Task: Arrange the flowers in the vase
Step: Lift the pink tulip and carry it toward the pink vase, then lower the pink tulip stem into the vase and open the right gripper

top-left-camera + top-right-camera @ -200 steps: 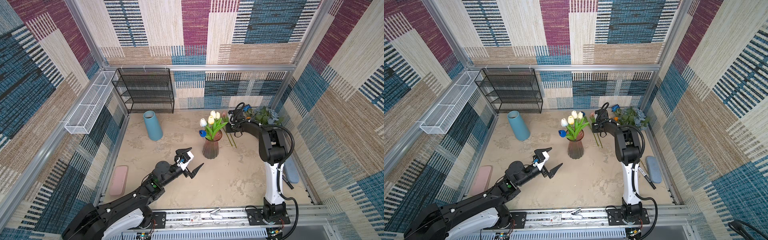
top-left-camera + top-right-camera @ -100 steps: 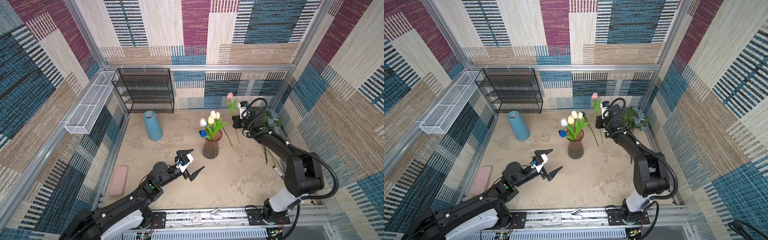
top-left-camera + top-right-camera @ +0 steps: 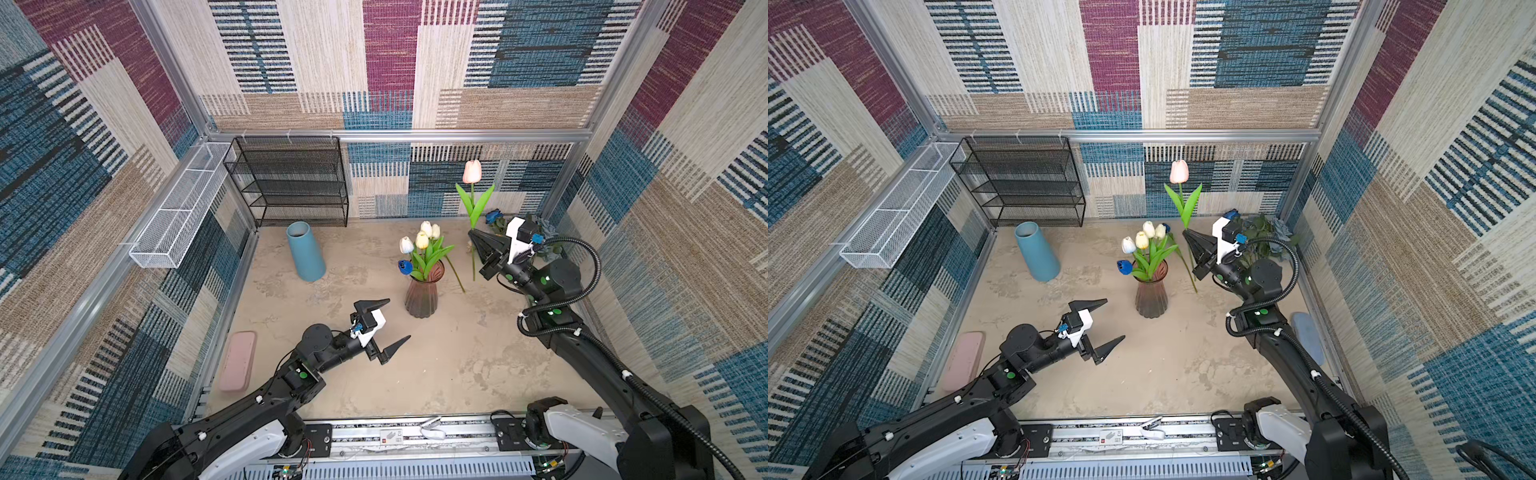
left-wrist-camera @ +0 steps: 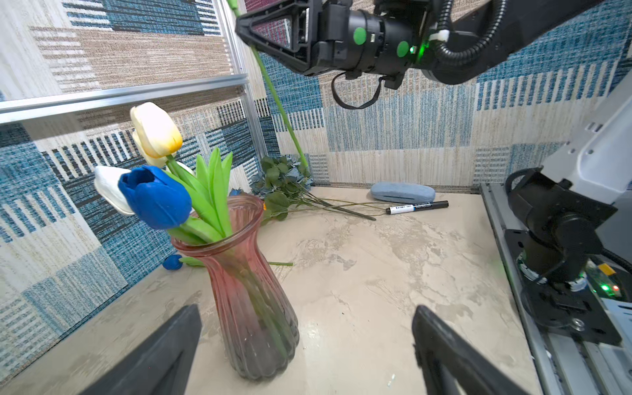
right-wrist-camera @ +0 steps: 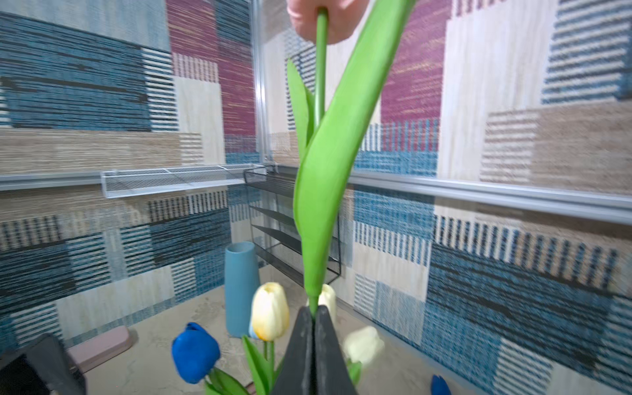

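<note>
A ribbed pink glass vase point(image 3: 420, 297) point(image 3: 1151, 296) point(image 4: 253, 301) stands mid-table holding white, cream and blue tulips point(image 3: 422, 241) point(image 4: 155, 196). My right gripper point(image 3: 471, 233) point(image 3: 1185, 235) point(image 5: 313, 309) is shut on the stem of a pink tulip point(image 3: 472, 171) point(image 3: 1179, 171), held upright in the air just right of the vase. More flowers point(image 3: 544, 228) point(image 4: 284, 181) lie in the back right corner. A loose blue tulip point(image 4: 172, 262) lies behind the vase. My left gripper point(image 3: 399, 318) point(image 3: 1115, 318) point(image 4: 307, 318) hangs open and holds nothing, in front and to the left of the vase.
A blue cone-shaped vase point(image 3: 305, 251) stands at back left before a black wire shelf point(image 3: 291, 183). A white wire basket point(image 3: 178, 208) hangs on the left wall. A pink case point(image 3: 237, 360) lies at left, a blue case point(image 4: 402, 192) and a marker point(image 4: 417, 207) at right.
My right gripper has lifted the pink tulip off the table and stood it upright, while its arm swung out to the right. The left gripper has barely moved.
</note>
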